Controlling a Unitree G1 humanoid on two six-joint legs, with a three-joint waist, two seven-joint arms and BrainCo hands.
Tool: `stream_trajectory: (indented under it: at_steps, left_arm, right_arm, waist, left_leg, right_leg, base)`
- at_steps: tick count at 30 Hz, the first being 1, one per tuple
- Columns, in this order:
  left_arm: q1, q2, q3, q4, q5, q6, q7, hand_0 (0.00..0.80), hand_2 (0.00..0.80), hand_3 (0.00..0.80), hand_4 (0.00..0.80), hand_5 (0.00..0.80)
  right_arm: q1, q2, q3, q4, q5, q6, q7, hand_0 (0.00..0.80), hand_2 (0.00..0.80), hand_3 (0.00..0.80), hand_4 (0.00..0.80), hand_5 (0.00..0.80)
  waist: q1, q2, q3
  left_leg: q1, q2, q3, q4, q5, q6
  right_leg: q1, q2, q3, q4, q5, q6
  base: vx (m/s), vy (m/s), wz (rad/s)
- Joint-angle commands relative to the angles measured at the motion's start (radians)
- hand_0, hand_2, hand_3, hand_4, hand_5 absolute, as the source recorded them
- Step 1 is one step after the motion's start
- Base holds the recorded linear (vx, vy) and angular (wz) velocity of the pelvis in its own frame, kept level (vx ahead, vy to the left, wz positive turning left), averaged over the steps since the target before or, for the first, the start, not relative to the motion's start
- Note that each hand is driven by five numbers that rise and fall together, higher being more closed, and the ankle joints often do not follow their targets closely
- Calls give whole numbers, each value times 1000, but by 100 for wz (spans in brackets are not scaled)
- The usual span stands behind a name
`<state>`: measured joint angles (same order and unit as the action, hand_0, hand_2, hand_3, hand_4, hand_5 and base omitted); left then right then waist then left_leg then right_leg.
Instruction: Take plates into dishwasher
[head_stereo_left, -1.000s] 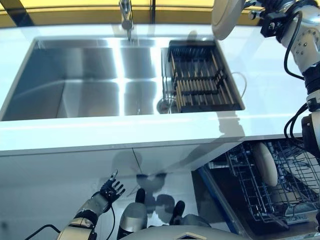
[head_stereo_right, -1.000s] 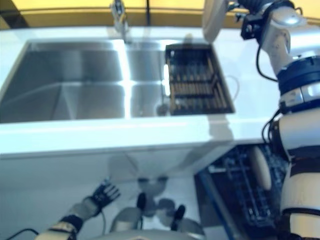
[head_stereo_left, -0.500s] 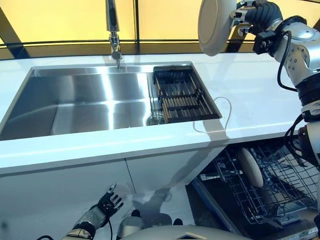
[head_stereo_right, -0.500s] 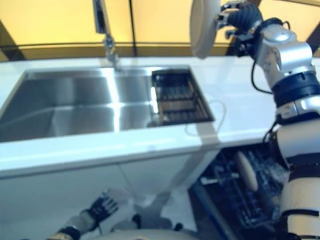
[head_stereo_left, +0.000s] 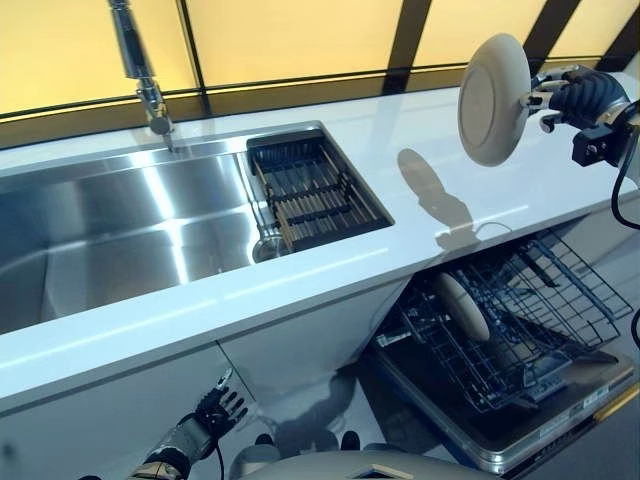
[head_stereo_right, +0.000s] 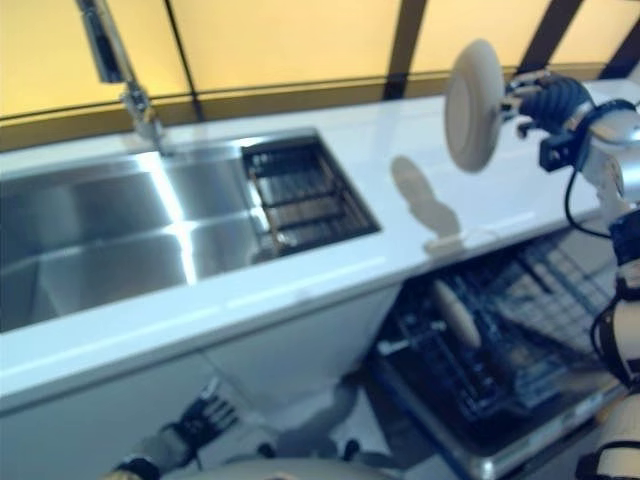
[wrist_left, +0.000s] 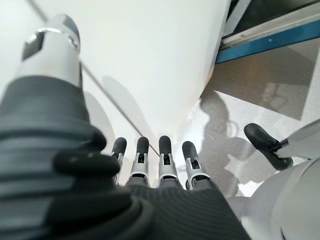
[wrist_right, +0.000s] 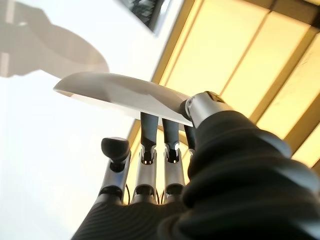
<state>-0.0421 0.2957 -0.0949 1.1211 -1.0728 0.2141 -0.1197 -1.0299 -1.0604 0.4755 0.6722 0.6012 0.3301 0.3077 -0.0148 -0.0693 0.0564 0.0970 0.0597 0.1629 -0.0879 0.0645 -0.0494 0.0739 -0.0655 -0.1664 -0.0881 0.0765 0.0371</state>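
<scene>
Left hand (head_stereo_left: 218, 408): at 7 o'clock, low by the cabinet, fingers straight, holding nothing.
Sink rack (head_stereo_left: 312, 190): holds no plates.
Dishwasher rack (head_stereo_left: 560, 300): at 4 o'clock, one plate stands in it.
Plate (head_stereo_left: 492, 99): at 2 o'clock, on edge above the counter (head_stereo_left: 420, 180); looks rigid, glossy, breakable, likely slippery.
Right hand (head_stereo_left: 585, 96): pinches the plate's rim, thumb opposing fingers; the rim seems the sound hold.

brightly lit from the far side, through glowing amber window panels (head_stereo_left: 290, 40). strong white glare along the counter (head_stereo_left: 300, 290) and in streaks across the steel sink (head_stereo_left: 120, 230). soft grey shadow of the raised plate (head_stereo_left: 492, 100) thrown on the counter just left of it. dimmer below, in the open dishwasher rack (head_stereo_left: 520, 320); faint shadows on the cabinet front (head_stereo_left: 100, 420).
</scene>
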Motion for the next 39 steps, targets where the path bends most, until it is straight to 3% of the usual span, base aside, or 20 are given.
stream_trajectory:
  at_steps: [1, 11, 22, 30, 39]
  left_arm:
    - [-36, 32, 6, 31, 31, -35, -36, 0, 0, 0, 0, 0]
    - [-12, 37, 28, 11, 50, -47, -50, 0, 0, 0, 0, 0]
    - [7, 47, 47, -19, 50, -67, -66, 0, 0, 0, 0, 0]
    - [12, 55, 67, -29, 51, -67, -70, 0, 0, 0, 0, 0]
    - [13, 63, 87, -42, 55, -63, -66, 0, 0, 0, 0, 0]
  right_arm:
    - [-26, -79, -53, -26, 1, -74, 23, 800, 800, 800, 800, 800]
    - [225, -148, -238, -78, 10, -74, 88, 800, 800, 800, 800, 800]
    - [532, -135, -411, -115, -58, -97, 166, 800, 800, 800, 800, 800]
    - [693, -92, -462, -107, -167, -142, 201, 800, 800, 800, 800, 800]
    - [754, -77, -425, -120, -395, -233, 162, 800, 800, 800, 800, 800]
  waist:
    - [4, -52, 0]
    - [-33, -61, 9]
    - [-56, -67, 30]
    - [-62, -64, 35]
    - [-63, -58, 47]
  left_leg:
    - [50, 24, 22, 1, -67, -5]
    - [52, 31, 38, 1, -74, 1]
    - [41, 43, 49, 1, -70, 3]
    - [37, 44, 51, 1, -68, 2]
    - [30, 41, 50, 1, -63, 3]
  right_leg:
    - [29, -84, 26, 6, 33, 112]
    - [12, -74, 58, 11, 39, 118]
    - [-7, -63, 73, 14, 44, 120]
    - [-10, -62, 69, 11, 43, 118]
    - [-17, -61, 71, 13, 44, 119]
  base:
    - [-25, -2, -11]
    - [-28, -12, -10]
    - [-42, -29, -8]
    - [-8, -9, -2]
    - [0, 0, 0]
